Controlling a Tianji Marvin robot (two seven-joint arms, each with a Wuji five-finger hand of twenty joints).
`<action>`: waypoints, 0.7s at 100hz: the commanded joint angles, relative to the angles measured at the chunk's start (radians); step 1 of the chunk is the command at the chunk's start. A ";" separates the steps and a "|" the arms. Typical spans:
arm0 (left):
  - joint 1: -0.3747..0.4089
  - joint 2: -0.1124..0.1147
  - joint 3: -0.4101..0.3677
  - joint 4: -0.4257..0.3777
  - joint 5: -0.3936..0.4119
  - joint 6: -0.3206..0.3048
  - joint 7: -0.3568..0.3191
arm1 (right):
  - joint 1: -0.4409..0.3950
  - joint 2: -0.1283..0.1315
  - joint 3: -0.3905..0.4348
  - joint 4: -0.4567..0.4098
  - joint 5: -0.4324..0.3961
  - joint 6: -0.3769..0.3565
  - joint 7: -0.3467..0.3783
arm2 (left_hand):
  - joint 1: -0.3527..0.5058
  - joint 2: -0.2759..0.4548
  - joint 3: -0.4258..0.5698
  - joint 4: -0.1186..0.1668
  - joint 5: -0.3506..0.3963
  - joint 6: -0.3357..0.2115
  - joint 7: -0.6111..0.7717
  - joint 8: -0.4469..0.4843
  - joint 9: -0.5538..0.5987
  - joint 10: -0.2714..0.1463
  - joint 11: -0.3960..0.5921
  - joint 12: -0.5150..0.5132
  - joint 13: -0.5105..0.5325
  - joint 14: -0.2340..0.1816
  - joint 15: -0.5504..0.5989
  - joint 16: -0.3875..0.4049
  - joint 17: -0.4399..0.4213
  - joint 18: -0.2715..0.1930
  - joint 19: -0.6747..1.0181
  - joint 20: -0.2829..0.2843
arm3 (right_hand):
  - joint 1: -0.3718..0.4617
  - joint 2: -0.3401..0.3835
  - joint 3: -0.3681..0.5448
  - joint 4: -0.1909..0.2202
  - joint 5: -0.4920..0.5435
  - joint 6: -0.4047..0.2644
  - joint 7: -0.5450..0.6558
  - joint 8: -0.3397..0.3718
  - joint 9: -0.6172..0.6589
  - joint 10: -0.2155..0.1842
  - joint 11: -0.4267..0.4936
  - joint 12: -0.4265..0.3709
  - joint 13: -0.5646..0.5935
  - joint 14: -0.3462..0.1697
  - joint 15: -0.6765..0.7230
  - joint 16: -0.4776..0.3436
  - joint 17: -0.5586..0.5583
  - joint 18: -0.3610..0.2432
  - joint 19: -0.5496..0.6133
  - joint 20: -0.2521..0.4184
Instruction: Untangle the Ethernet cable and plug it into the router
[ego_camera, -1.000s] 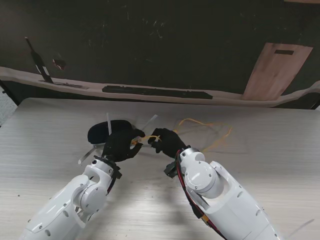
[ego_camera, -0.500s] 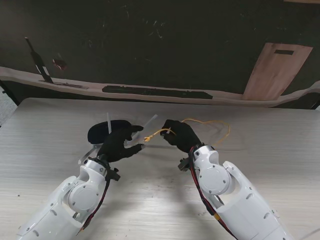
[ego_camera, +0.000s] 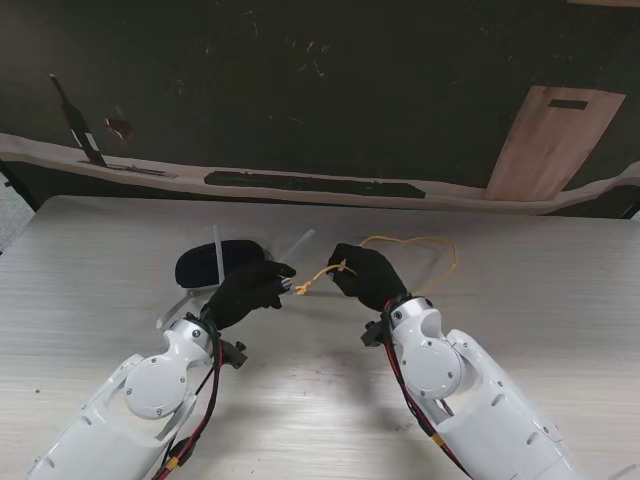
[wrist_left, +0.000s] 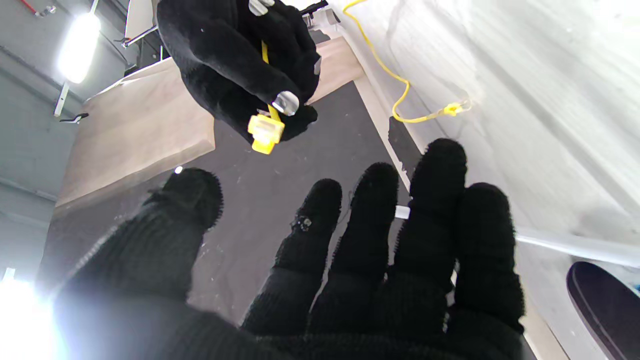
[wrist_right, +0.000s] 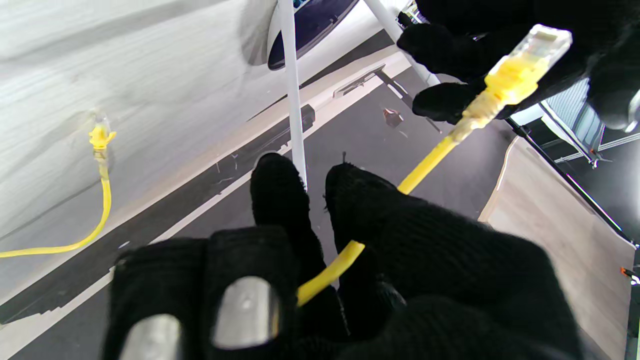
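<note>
One cable (ego_camera: 415, 241) – two plugs (wrist_right: 520, 65)

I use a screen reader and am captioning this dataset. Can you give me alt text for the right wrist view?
The black-gloved right hand grips a yellow Ethernet cable, its clear plug pointing toward the left hand's fingers. The cable's other plug lies on the pale table, near the black router and its white antennas.
</note>
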 joint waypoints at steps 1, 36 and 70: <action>0.004 -0.002 0.003 -0.009 0.012 0.004 -0.018 | 0.004 -0.006 -0.010 0.003 0.004 -0.006 0.015 | 0.006 -0.008 0.002 0.030 0.035 0.008 0.006 0.009 0.031 0.011 0.018 0.024 0.042 0.030 0.029 -0.009 0.028 -0.010 0.058 0.028 | 0.009 -0.014 0.023 -0.024 -0.011 -0.018 0.047 0.012 0.165 0.108 0.212 0.018 -0.019 -0.023 0.097 0.015 0.014 -0.338 0.229 0.018; -0.004 0.013 0.010 -0.018 0.098 0.024 -0.040 | 0.036 -0.005 -0.045 0.023 0.008 -0.006 0.036 | 0.004 -0.134 0.156 0.013 0.029 0.011 0.039 0.029 0.060 -0.019 0.045 0.035 0.090 -0.012 0.064 -0.058 0.091 -0.044 0.083 0.017 | 0.006 -0.014 0.025 -0.026 -0.013 -0.020 0.049 0.012 0.163 0.105 0.211 0.017 -0.018 -0.022 0.094 0.011 0.012 -0.333 0.229 0.011; -0.009 0.020 0.012 -0.018 0.137 0.018 -0.052 | 0.045 -0.006 -0.051 0.027 0.009 0.001 0.041 | 0.038 -0.150 0.241 0.033 0.015 0.000 0.090 0.056 0.077 -0.038 0.061 0.041 0.109 -0.035 0.064 -0.069 0.112 -0.060 0.088 0.001 | 0.006 -0.013 0.023 -0.026 -0.017 -0.028 0.047 0.012 0.159 0.101 0.208 0.016 -0.018 -0.021 0.089 0.004 0.011 -0.327 0.229 0.000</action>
